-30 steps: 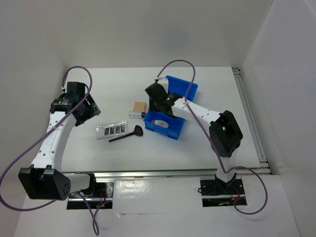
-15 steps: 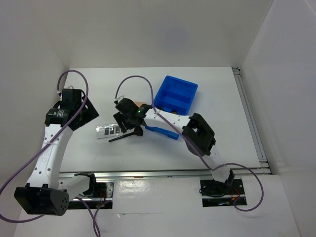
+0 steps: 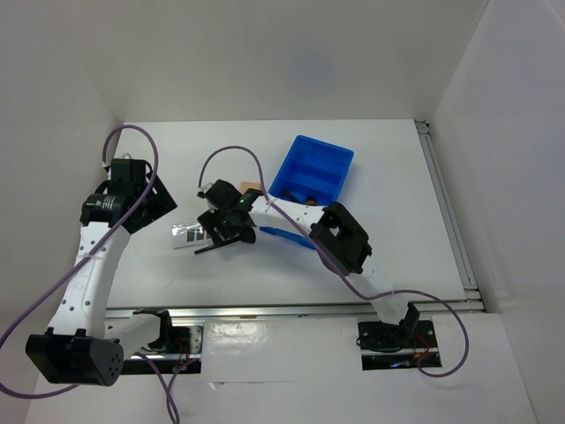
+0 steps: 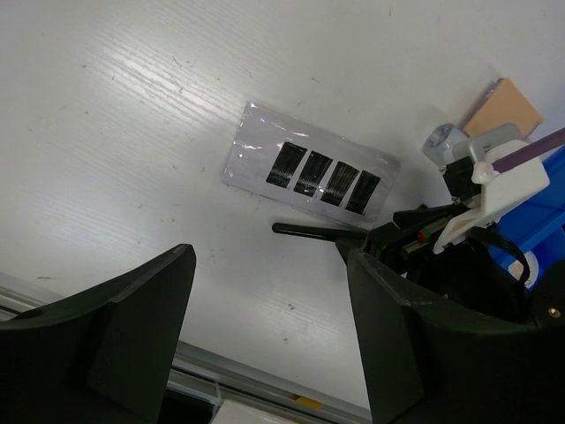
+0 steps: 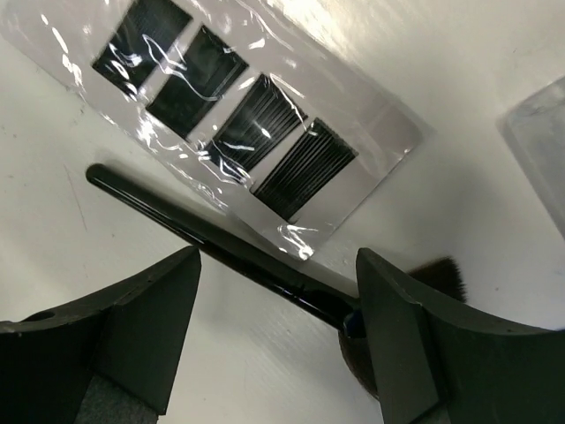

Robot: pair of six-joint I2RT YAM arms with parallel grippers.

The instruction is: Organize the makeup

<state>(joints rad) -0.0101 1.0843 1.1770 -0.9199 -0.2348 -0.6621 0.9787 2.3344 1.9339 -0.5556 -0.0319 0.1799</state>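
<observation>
Looking down from above, we find the right arm stretched across to the left half of the table [image 3: 397,177]. The right gripper [image 5: 274,340] sits low over the brush [image 5: 221,247] and the palette [image 5: 234,110]. In the right wrist view its fingers [image 5: 132,331] stand apart, one on each side of the brush, and nothing is clamped. The thick end of the handle passes under one finger there. We cannot tell whether that finger touches it.

The brush lies flat on the table, with its handle tip pointing away from the bin [image 3: 313,172] and its bristles towards it. The palette lies flat just beside the brush, and one corner reaches the handle. Its four dark pans sit in a row under glossy film.

The left gripper [image 4: 265,344] hangs above the table on the far side of the palette from the bin. Its fingers are wide apart with nothing between them.

The pad [image 4: 503,106] lies on the table near the bin, behind the right wrist. The tube [image 4: 439,139] lies just beside the pad. The bin stands right of centre, askew to the table edges, and the arm partly covers it. We cannot make out its contents.
</observation>
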